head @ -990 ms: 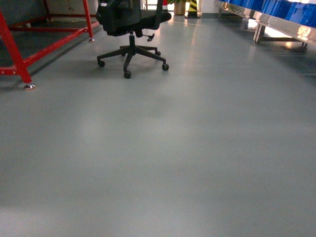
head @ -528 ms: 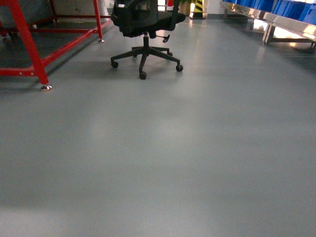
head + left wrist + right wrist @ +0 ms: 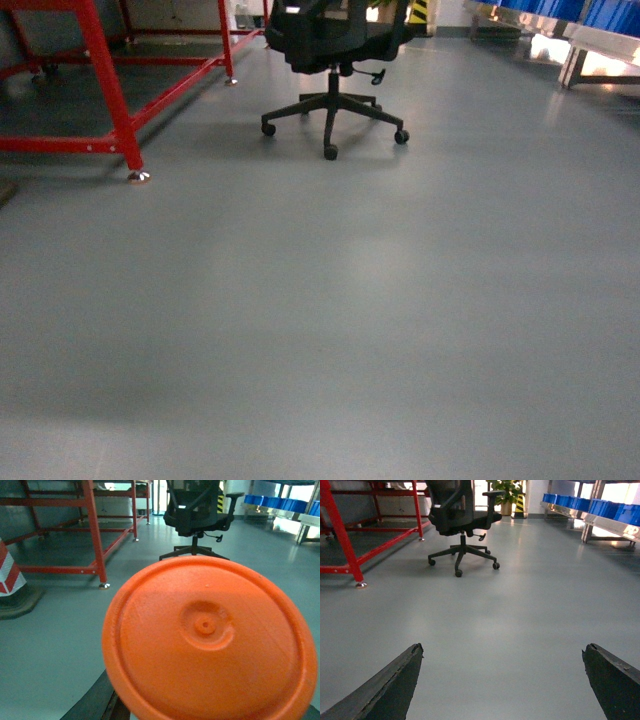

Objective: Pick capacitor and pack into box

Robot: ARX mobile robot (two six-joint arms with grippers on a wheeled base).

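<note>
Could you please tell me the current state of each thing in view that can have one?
capacitor: off the floor, held at the left gripper, end face towards the wrist camera.
right gripper: open, empty.
office chair: upright on its castors, unoccupied.
box: not in view.

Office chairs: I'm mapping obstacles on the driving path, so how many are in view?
1: a black swivel office chair on castors, standing ahead on the grey floor, right of the red metal frame. Others may be out of view.
</note>
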